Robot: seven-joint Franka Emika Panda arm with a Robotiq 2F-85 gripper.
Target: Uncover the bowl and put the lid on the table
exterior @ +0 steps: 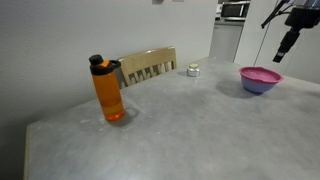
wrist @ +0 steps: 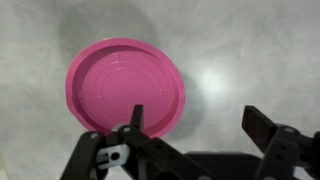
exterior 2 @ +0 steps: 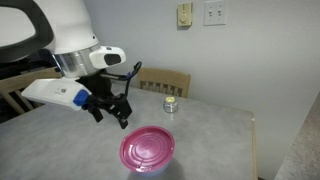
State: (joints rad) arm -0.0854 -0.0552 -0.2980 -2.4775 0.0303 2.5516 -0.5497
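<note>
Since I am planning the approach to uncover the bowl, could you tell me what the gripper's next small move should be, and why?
Probably lower the gripper toward the near rim of the pink lid. The lid covers the blue bowl, and the gripper hangs open above it, touching nothing, with one finger over the lid's edge.

Looks straight down on a flat round magenta-pink plastic lid (wrist: pixel 125 85) with concentric rings, set against a light grey mottled desk (wrist: pixel 250 50). Shows black jaws spread wide at the bottom edge, one overlapping the lid's lower rim, the other over desk.
</note>
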